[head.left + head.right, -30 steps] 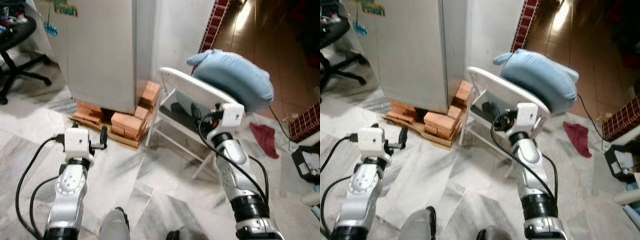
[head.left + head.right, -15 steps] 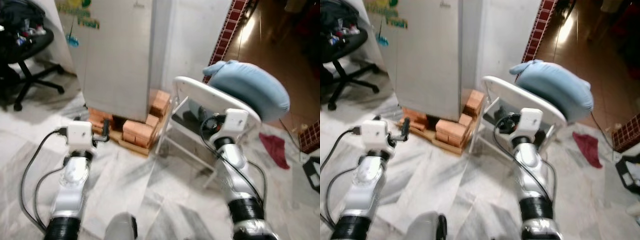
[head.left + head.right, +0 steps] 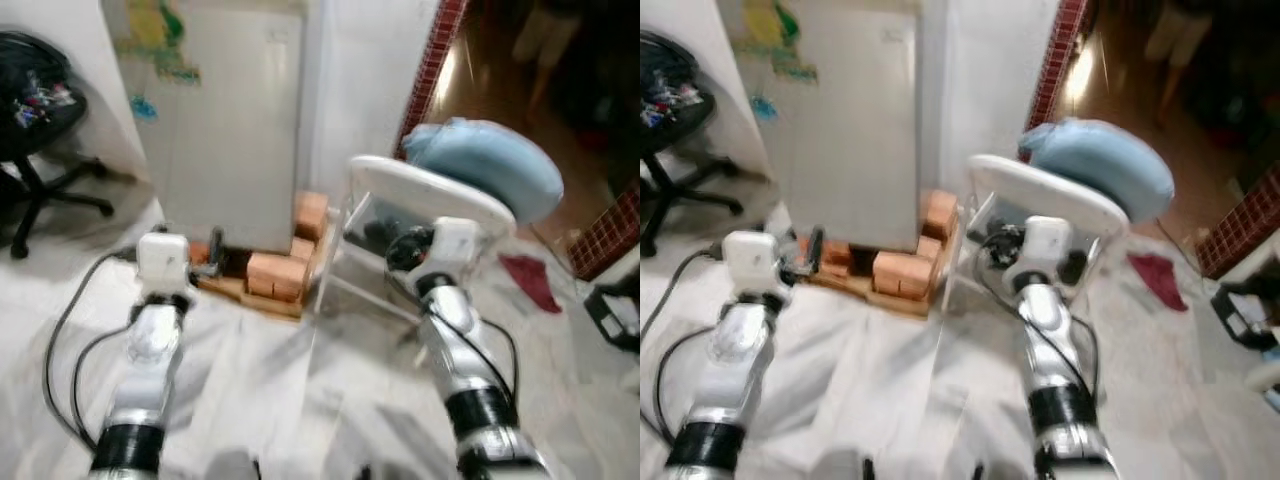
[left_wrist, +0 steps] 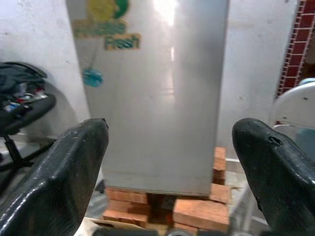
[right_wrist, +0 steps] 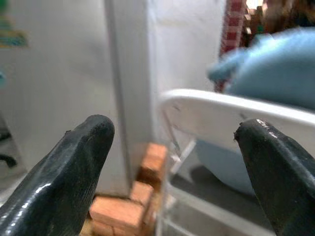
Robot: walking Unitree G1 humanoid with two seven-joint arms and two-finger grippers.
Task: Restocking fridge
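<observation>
Nearest, two silver arms reach forward over a pale marble floor (image 3: 300,390), black cables looping from each wrist. The left claw (image 4: 170,162) has its two black fingers spread wide and holds nothing. The right claw (image 5: 172,167) is likewise wide open and empty.

Beyond the left arm, a low stack of red bricks (image 3: 275,272) props up a silver fridge (image 3: 235,120), which stands far and slightly left with its door closed and colourful stickers on the front. On the right, just beside the bricks, is a white plastic chair (image 3: 425,195) with a blue cushion (image 3: 485,170) piled on it. A black office chair (image 3: 40,130) sits at the far left. A red cloth (image 3: 530,280) lies on the floor to the right.

The head views are blurred, so the robot is probably moving. Risks from here: the right arm could clip the white chair, which stands close in front of it, or a foot could strike the bricks and unsettle the fridge.
</observation>
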